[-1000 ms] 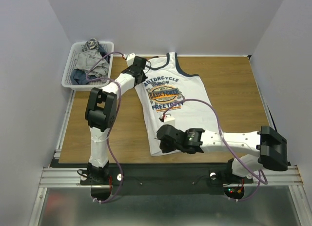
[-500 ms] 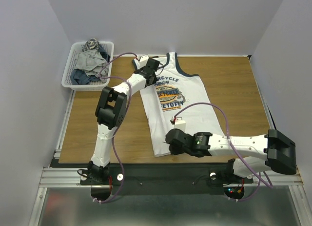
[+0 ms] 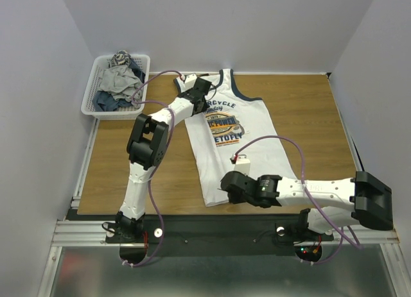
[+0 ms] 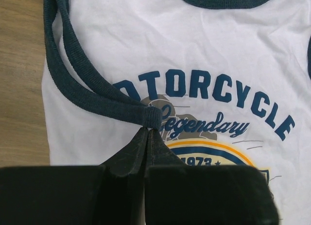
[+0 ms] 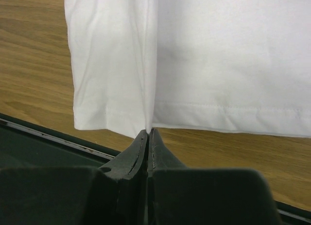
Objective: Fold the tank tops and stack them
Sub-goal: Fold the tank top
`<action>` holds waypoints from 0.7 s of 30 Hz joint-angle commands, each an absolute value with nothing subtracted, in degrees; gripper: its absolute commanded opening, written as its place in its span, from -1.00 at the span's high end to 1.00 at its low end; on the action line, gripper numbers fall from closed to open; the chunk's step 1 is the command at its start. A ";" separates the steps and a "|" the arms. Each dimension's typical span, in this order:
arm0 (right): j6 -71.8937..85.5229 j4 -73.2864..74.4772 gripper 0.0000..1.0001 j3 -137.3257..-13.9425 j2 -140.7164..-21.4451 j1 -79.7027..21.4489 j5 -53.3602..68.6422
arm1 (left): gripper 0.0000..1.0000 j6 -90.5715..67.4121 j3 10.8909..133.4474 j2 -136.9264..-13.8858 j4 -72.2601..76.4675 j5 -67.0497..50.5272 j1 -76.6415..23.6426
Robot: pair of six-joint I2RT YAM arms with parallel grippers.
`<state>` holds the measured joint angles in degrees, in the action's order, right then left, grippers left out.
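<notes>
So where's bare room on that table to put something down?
Widest bare wood: right of the tank top, to the wall. A narrower patch left of it, in front of the basket, under the left arm. The right arm crowds the near edge.

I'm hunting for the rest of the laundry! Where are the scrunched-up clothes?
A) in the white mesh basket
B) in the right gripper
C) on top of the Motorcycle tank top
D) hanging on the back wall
A: the crumpled grey and blue clothes sit heaped inside the white mesh basket at the far left, apart from the tank top.
</notes>
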<state>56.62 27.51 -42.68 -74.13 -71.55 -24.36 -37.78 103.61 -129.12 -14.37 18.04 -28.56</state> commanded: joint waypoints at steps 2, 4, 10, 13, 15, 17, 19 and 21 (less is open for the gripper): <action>58.62 29.62 0.89 -42.19 -72.25 -71.37 -26.81 | 0.71 -36.65 106.35 -128.32 -11.87 18.37 -29.18; 58.89 29.71 0.89 -42.01 -71.90 -71.28 -26.89 | 0.70 -36.48 106.35 -128.23 -11.78 18.02 -29.27; 60.03 31.20 0.57 -41.48 -71.19 -71.37 -27.51 | 0.25 -35.16 106.18 -128.15 -10.03 15.65 -29.35; 60.55 34.34 0.44 -42.10 -71.28 -71.37 -28.56 | 0.07 -33.67 105.30 -126.83 -8.80 14.50 -29.53; 61.26 37.16 0.37 -44.11 -71.54 -71.37 -30.49 | 0.00 -32.96 102.76 -123.77 -6.69 14.50 -29.62; 61.52 40.25 0.24 -45.52 -71.46 -71.46 -31.81 | -0.03 -32.87 98.55 -121.04 -4.06 14.85 -29.45; 61.09 41.65 0.19 -47.45 -71.28 -71.46 -33.13 | -0.05 -32.78 95.99 -117.08 -2.56 15.11 -28.66; 58.81 41.40 0.19 -50.25 -72.41 -71.54 -33.57 | -0.01 -33.39 93.87 -114.97 -3.42 15.90 -27.26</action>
